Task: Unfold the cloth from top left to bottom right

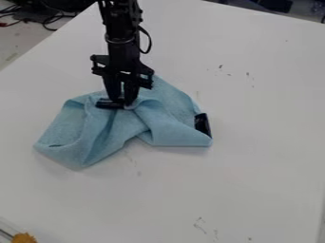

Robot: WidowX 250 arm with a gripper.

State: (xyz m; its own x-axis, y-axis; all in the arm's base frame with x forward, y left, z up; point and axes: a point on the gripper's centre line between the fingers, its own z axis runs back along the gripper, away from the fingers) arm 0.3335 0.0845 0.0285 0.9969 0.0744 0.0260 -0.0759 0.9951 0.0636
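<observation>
Orange thing (pixel 24 238) at the near left; beyond it, crumpled blue cloth (pixel 166 124) lies on the tabletop (pixel 254 185). The gripper (pixel 120 101) meets its far part, open or closed I can't tell. Best lift one layer, drawing near-right.

The cloth (pixel 164 129) lay on the tabletop (pixel 254 185), below the end effector (pixel 121 99).
The end effector was at the cloth's back part, left of a small object (pixel 202 124) at the cloth's right end; cables (pixel 45 20) lay beyond the tabletop, at the view's upper left.
</observation>
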